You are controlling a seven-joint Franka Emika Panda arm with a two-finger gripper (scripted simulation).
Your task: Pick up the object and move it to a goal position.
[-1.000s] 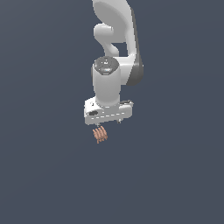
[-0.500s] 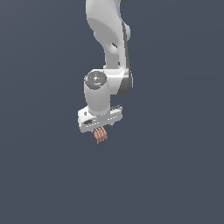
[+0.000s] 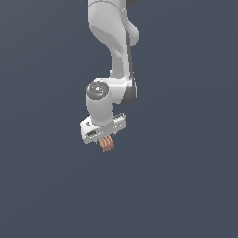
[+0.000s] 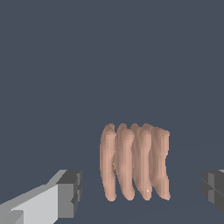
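The object (image 3: 108, 145) is a small salmon-brown lump with several parallel ribs, lying on the dark grey floor directly under the white hand. In the wrist view the object (image 4: 134, 166) sits between the two dark fingertips, with a gap on each side. One fingertip (image 4: 70, 192) is a little way off it and the other (image 4: 214, 190) is farther off, at the frame edge. My gripper (image 3: 107, 140) is open and straddles the lump without touching it. The fingers themselves barely show in the exterior view.
The white arm (image 3: 114, 42) rises from the hand to the top of the exterior view. The dark grey floor (image 3: 186, 186) surrounds it, and no other object or goal marker shows.
The hand has swung toward the exterior view's left and come down over the object. The lump has stayed where it lay.
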